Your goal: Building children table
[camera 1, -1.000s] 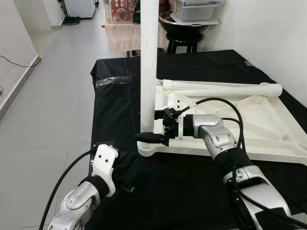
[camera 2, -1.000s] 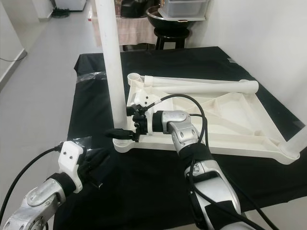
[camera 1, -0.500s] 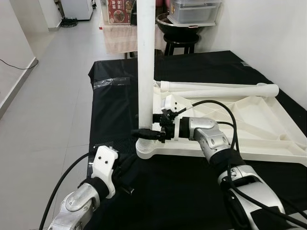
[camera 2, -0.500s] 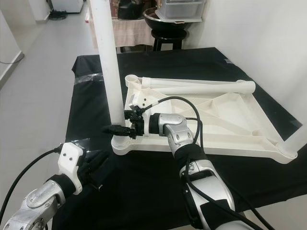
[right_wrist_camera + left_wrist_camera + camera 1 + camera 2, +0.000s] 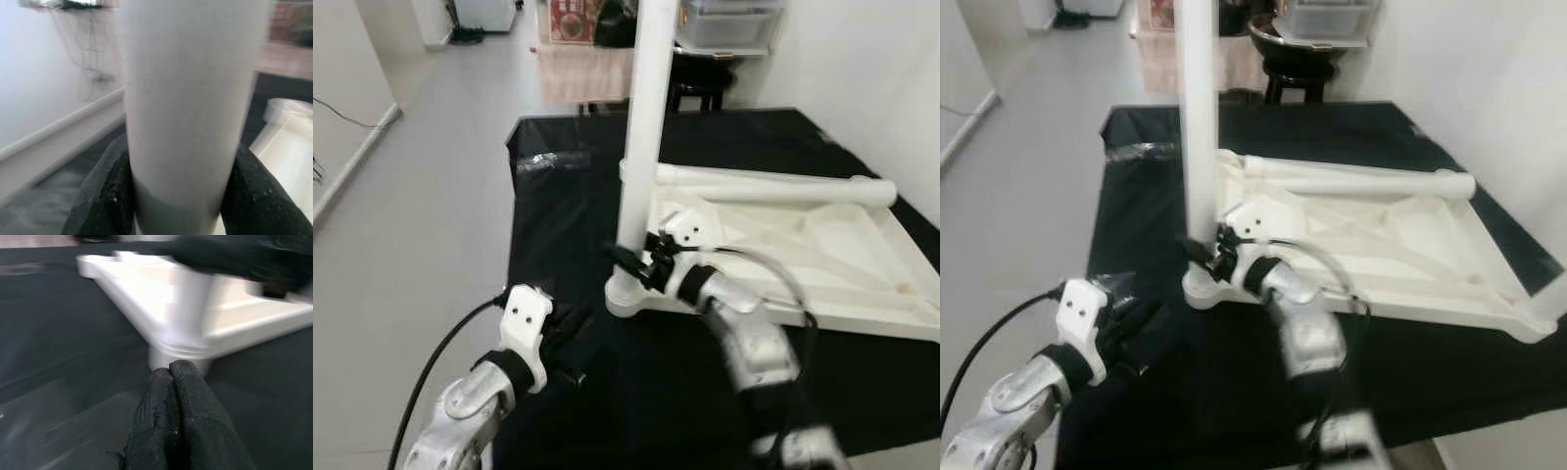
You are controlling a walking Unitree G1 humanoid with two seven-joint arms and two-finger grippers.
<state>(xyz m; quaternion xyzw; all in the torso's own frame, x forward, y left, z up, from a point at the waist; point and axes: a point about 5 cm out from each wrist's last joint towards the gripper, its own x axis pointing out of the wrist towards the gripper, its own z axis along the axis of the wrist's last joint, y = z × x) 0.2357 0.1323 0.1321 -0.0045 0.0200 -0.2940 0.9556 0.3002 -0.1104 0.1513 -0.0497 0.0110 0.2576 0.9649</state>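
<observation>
The left tool (image 5: 570, 345) rests low on the black-covered counter (image 5: 558, 225), its two black fingers (image 5: 176, 396) pressed together and empty, tips pointing at the near corner socket of the white tabletop (image 5: 822, 264) and just short of it. That tabletop lies upside down on the counter, ribs facing up. From its near-left corner a white table leg (image 5: 642, 127) stands upright, seated in the round socket. The right tool (image 5: 631, 262) reaches in from the tabletop side and is clamped on this leg low down, just above the socket, one black finger (image 5: 105, 196) on each side of the tube. A second white leg (image 5: 773, 188) lies flat along the far edge of the tabletop. Beyond the counter stands a dark stool (image 5: 1293, 83) near the wall
</observation>
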